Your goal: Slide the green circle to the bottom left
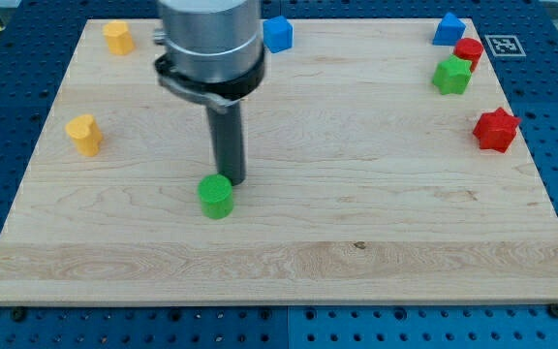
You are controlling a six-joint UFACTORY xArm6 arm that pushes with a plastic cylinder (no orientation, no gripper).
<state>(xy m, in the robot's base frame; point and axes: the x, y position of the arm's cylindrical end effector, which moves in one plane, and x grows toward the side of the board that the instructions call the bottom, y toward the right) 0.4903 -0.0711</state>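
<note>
The green circle (216, 196) sits on the wooden board (356, 242), left of the middle and a little below it. My tip (232, 181) stands just to the circle's upper right, touching or almost touching it. The dark rod rises from there to the grey arm body at the view's top.
Two yellow blocks lie at the left: one (84, 134) mid-left, one (117, 37) at the top left. A blue block (277, 33) is at top centre. At the right are a blue block (448, 28), a red block (469, 50), a green block (451, 76) and a red star (496, 130).
</note>
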